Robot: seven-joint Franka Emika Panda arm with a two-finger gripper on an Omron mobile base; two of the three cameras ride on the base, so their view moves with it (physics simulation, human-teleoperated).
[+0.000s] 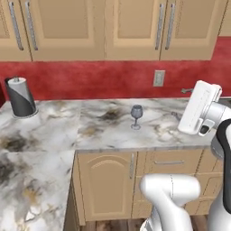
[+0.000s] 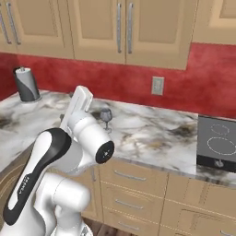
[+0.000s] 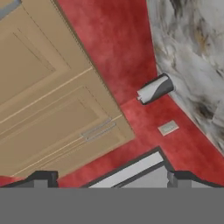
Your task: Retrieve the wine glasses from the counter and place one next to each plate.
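One wine glass (image 1: 136,116) upright on table (image 1: 54,131), mid-depth, below and well left of pincer (image 3: 109,177). Pincer released, jaws wide, nothing held, aimed at red wall. Judgement: tilt down, approach bowl level, clamp gently. Room open around glass; paper towel roll (image 1: 20,97) far left; front edge near.

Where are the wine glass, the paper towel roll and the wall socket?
wine glass (image 1: 136,112), left base view, on its bowl.
paper towel roll (image 1: 20,97), left base view, on its side.
wall socket (image 2: 157,85), right base view, plate centre.
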